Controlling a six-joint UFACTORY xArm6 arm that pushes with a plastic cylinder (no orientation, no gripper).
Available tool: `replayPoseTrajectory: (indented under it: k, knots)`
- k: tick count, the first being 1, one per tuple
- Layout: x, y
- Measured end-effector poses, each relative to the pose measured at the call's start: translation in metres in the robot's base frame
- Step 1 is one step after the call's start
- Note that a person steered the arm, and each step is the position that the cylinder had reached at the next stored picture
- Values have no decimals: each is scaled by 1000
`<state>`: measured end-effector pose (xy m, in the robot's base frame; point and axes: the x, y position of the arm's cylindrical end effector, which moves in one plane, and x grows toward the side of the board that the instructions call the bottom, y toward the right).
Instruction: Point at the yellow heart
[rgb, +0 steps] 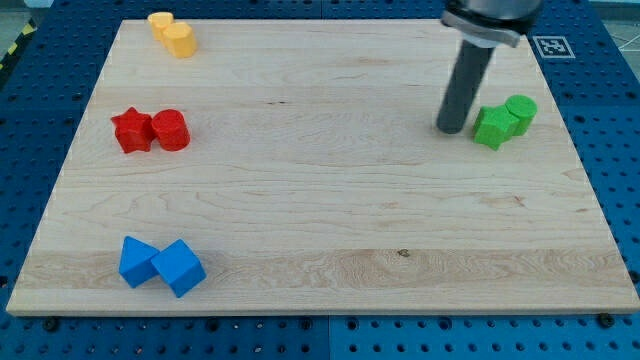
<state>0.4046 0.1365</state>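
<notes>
My tip (451, 129) rests on the wooden board (330, 220) at the view's right, in the upper half; there are no fingers on this rod, so nothing opens, closes or holds anything. Just to the view's right of the tip sits a green pair: a green star-like block (492, 127) nearest the rod, a small gap between them, and a green cylinder (521, 111) touching it on its far side. The target lies well apart, at the view's top left: two yellow blocks touching each other, a yellow block (160, 23) nearer the board's edge and a yellow block (179, 40) just below and right of it. Shapes are hard to read at this size; cannot tell for certain which of the two is the heart. At the view's left, mid-height, a red star (132, 131) touches a red cylinder (171, 130). At the bottom left, two blue blocks (160, 265) sit together. Judgement: pointing not yet done, whole width of board still to cross. Risks: a sideways start toward the view's right would knock the green star; an approach that overshoots would shove the yellow pair toward the board's top edge; stopping between the two yellows would leave the pointing ambiguous. The open middle of the board looks like the safe path.
</notes>
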Motion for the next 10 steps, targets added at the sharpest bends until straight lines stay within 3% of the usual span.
replayPoseTrajectory:
  k: [2,3,4,6,8,10]
  knots:
    - [-4,-26]
    - [-42,-48]
    - [-55,-106]
    - [-67,-284]
    - [-127,-440]
    - [-175,-421]
